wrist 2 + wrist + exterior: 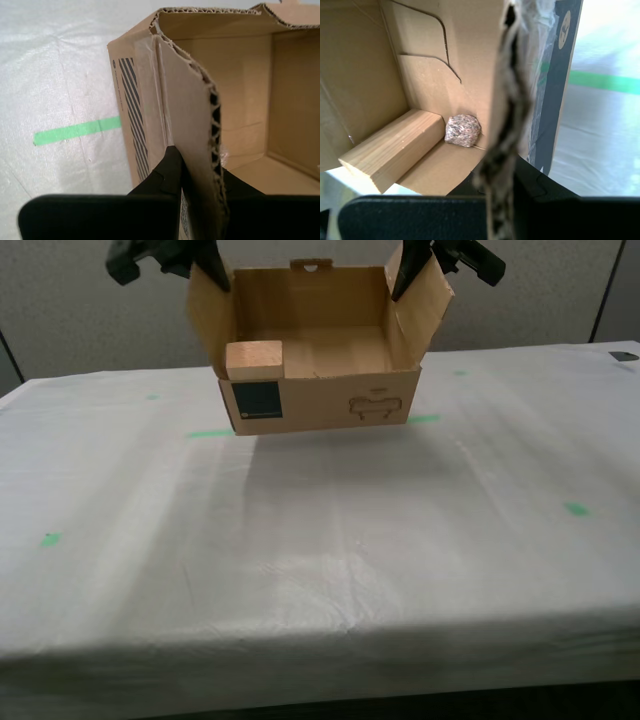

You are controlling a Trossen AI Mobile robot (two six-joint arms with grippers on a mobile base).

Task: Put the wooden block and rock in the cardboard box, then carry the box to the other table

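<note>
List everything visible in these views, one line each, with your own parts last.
cardboard box: one, brown with a dark navy label, open, held by its side flaps just above the covered table, a shadow beneath it.
wooden block: one, pale tan, inside the box at the corner on the exterior view's left.
rock: one, beige-grey, on the box floor beside the block's end.
covered table: one, pale grey-white, slightly wrinkled, filling the exterior view.
green tape marks: several, scattered over the cover.
partition wall: grey, behind the table.
my first gripper: black, shut on the flap nearest the block.
my second gripper: black, shut on the opposite flap.
</note>
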